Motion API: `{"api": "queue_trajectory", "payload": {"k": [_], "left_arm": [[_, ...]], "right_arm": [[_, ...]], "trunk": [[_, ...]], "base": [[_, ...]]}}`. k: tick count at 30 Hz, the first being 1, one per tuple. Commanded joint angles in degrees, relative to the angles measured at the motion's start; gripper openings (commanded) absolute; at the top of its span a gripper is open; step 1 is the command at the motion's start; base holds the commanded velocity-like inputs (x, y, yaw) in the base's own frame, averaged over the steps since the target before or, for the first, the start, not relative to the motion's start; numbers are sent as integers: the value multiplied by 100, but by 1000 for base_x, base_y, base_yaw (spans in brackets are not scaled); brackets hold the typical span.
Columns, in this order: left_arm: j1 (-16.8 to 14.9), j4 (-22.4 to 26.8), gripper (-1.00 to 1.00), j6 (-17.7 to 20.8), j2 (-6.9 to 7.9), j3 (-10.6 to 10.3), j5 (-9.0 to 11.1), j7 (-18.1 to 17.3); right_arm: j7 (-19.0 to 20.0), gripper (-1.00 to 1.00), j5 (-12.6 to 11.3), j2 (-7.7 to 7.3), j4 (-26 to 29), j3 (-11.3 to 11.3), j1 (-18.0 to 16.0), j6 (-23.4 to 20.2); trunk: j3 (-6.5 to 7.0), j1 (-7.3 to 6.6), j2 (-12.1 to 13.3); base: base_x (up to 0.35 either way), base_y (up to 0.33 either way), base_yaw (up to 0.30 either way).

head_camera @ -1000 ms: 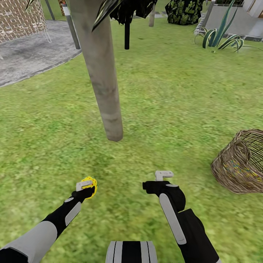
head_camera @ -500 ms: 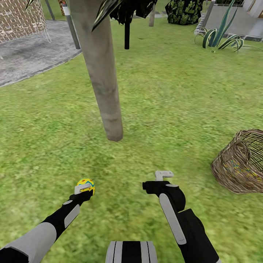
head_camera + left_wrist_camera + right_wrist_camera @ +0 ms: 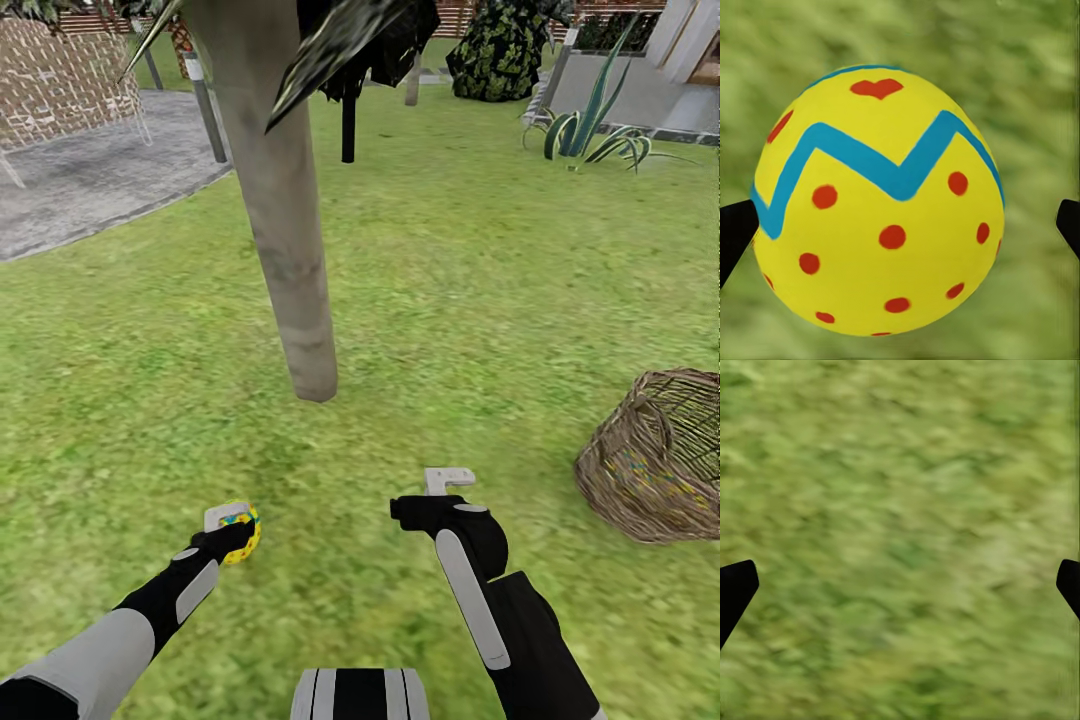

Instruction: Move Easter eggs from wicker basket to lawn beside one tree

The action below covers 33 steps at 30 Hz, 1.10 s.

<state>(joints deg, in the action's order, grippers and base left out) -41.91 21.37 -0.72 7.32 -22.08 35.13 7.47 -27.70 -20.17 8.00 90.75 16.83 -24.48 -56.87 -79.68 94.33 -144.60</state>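
— Where's the Easter egg (image 3: 877, 202) sitting?

— On the lawn (image 3: 480, 300) near the tree (image 3: 285, 240), between the wide left pincer (image 3: 232, 522). It's risking rolling off if nudged; right pincer (image 3: 448, 480) is gaping empty.

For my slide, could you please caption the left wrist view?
Yellow egg with red dots and a blue zigzag, between the left gripper fingertips, on the lawn.
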Motion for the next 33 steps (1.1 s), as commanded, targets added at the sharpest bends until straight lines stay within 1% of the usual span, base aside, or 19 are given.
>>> {"api": "queue_trajectory", "payload": {"k": [1, 9, 12, 15, 33], "left_arm": [[-2, 8, 100, -7, 6, -50, 47, 39], [-2, 1, 100, -7, 6, -51, 47, 43], [-2, -1, 100, -7, 6, -50, 47, 44], [-2, -1, 100, -7, 6, -51, 47, 44], [-2, -10, 100, -7, 6, -51, 45, 38]], "right_arm": [[-60, 100, -57, 0, 4, 4, -4, -15], [-60, 100, -57, 0, 4, 8, -4, -13], [-60, 100, -52, 0, 4, 136, -4, -15], [-60, 100, -51, 0, 4, 172, -4, -15], [-59, 100, -54, 0, 5, 189, -4, -11]], "trunk": [[19, -3, 0], [196, -24, 11], [263, -32, 15], [329, -39, 19], [728, -86, 43]], "base": [[0, 0, 0], [0, 0, 0], [0, 0, 0], [0, 0, 0], [0, 0, 0]]}}
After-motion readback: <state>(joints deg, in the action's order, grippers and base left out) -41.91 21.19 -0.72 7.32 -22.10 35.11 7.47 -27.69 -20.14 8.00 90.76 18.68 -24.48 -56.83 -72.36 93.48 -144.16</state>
